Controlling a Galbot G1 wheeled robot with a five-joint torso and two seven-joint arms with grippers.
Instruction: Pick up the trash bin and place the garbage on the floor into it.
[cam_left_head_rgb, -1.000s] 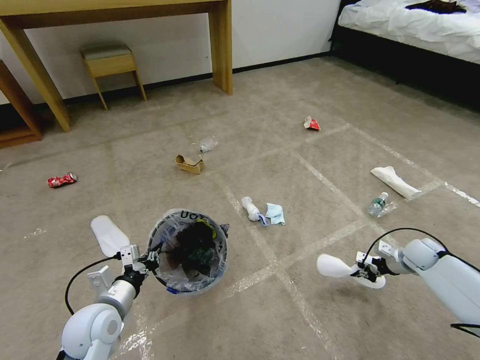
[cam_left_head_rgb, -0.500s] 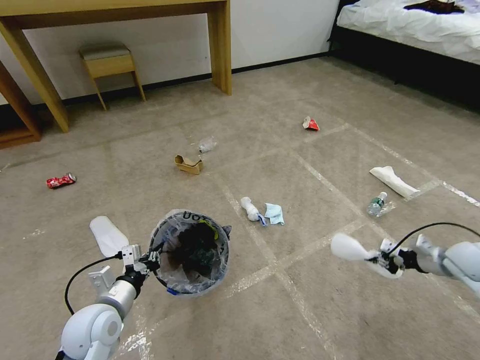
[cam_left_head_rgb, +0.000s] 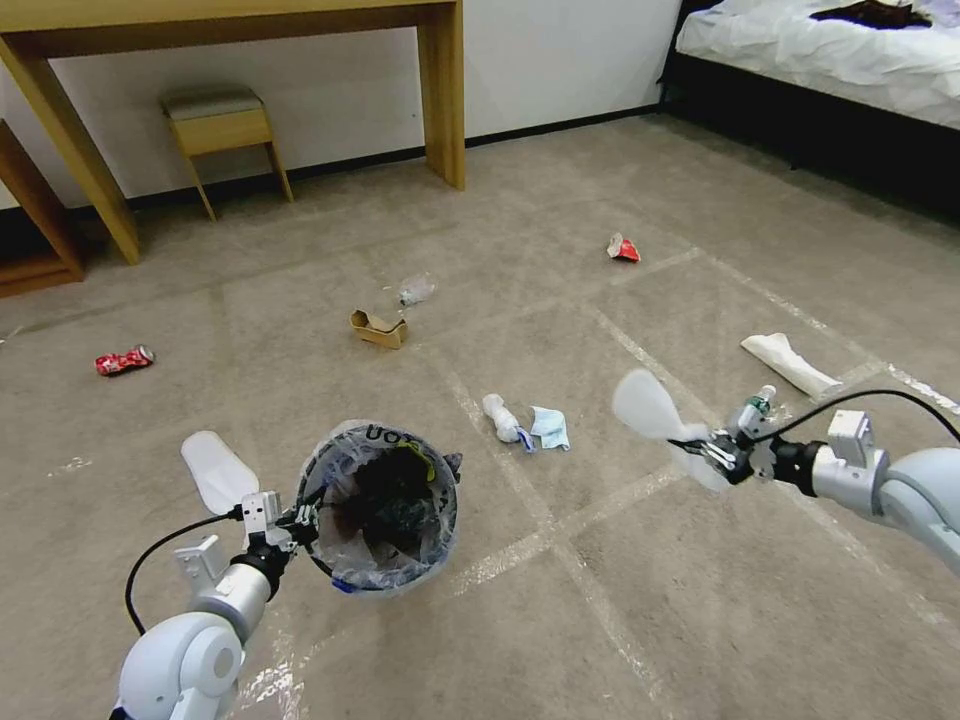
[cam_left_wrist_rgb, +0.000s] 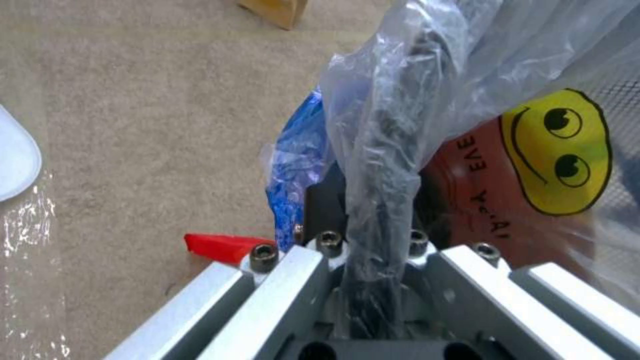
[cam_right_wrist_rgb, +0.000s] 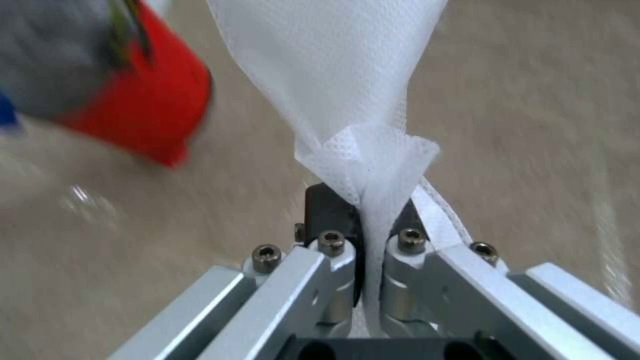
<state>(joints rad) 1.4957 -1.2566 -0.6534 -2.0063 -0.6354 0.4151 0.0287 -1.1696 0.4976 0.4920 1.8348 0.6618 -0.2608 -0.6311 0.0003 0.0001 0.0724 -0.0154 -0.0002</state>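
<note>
Left gripper (cam_left_head_rgb: 300, 520) is clamped on the trash bin (cam_left_head_rgb: 380, 505) rim, holding it up over the floor (cam_left_head_rgb: 560, 620). Right gripper (cam_left_head_rgb: 705, 452) pinches a white slipper (cam_left_head_rgb: 648, 408), off to the bin's right.

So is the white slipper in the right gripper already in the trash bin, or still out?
Out. The right gripper pinches the white slipper in the air, well apart from the trash bin held by the left gripper.

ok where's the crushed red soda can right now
In the head view the crushed red soda can lies on the beige carpet at the robot's far left, left of the brown cardboard scrap and near the wooden table leg.
</note>
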